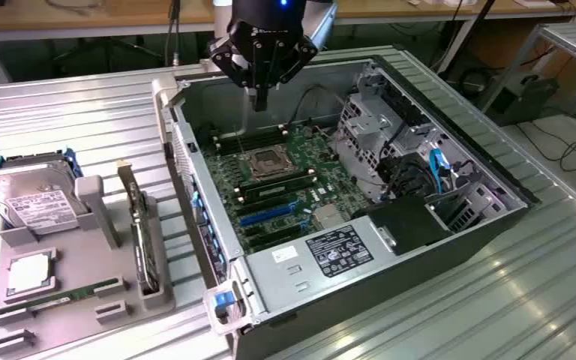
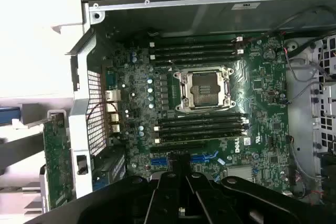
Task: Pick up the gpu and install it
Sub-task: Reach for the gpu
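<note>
Hand (image 1: pixel 258 105): fingers pressed together with nothing between them, hanging point-down over the far end of the open computer case (image 1: pixel 208 232), above the motherboard (image 1: pixel 298 176) and close to the CPU socket (image 1: pixel 268 161). Starting at the exterior view's left: hard drive (image 1: pixel 28 199) with a white label, seated in a grey holder (image 1: pixel 83 259); green memory stick (image 1: pixel 58 300) lying along the holder's near edge; then the gpu (image 1: pixel 145 247), standing on edge in the holder's slot nearest the case, just beside the case wall but outside it. Sits to the exterior view's left of the hand and nearer the camera, well apart, case wall between. Long axis running far to near, roughly parallel to that wall, pale bracket at the far end. Not yet picked up. Inside the case, blue slots (image 1: pixel 268 216) unoccupied. Further right, drive cage (image 1: pixel 368 142) and power supply (image 1: pixel 338 251). Underneath, ribbed metal worktop (image 1: pixel 78 112); along the back, a wooden worktop; at the exterior view's right, cables (image 1: pixel 568 150) trailing on the floor.
</note>
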### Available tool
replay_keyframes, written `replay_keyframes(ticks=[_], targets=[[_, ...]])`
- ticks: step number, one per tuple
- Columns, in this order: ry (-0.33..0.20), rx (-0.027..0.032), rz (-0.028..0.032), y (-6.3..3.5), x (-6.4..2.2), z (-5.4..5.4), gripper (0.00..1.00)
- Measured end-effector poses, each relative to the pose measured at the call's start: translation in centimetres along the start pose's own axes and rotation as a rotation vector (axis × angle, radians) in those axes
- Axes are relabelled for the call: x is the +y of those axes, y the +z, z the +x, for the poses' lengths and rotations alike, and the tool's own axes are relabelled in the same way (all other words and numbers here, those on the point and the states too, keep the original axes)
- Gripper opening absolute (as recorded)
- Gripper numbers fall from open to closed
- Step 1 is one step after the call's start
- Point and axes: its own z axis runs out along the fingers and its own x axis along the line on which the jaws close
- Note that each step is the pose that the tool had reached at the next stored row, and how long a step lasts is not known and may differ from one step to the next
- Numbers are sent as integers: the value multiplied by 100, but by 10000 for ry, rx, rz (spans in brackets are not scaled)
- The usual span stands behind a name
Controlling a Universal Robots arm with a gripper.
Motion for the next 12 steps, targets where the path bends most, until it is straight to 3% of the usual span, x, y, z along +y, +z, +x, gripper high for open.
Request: replay_keyframes(ticks=[2,4,7,12], targets=[[-1,-1,0,-1,-3,44,11],[-1,0,0,-6,-17,225,11],[-1,-1,-1,-9,-25,333,11],[-1,-1,-1,-9,-27,356,11]])
